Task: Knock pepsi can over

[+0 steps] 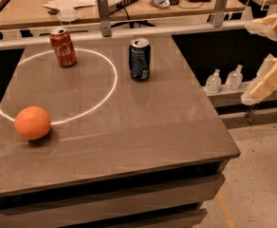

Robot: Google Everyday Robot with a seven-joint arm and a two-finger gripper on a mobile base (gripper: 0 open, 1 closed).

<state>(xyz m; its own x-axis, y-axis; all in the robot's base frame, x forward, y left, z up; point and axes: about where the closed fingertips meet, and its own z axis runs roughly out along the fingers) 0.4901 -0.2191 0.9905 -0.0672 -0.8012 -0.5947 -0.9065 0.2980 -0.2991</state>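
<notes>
Pepsi can (140, 59), the dark blue cylindrical aluminium drink can with a silver top and pale markings, stands upright toward the far side of the brown flat-topped table (176, 127). It is a little right of the table's middle, just outside the right-hand arc of a thin white ring (114, 82) on the tabletop.

We start at the cream-coloured gripper (266, 80). It hangs at the right edge of the scene, off the table, above the floor and well apart from the can. It is fully open, and we see nothing grasped in it. We judge it sits out there because the approach has only just begun.

Going outward, two small clear bottles (224, 80) sit on a low ledge between the gripper and the table's right edge, so we would come in above them. The can's right side faces the gripper with nothing in the way, which favours a sideways push from the right. A push high on the can's wall should tip it rather than slide it.

Farther left, the red cylindrical cola can (63, 47) stands upright at the ring's far arc, well apart from the blue can. The round orange fruit (32, 122) rests near left on the ring's near arc. Both are clear of where the can would likely fall.
</notes>
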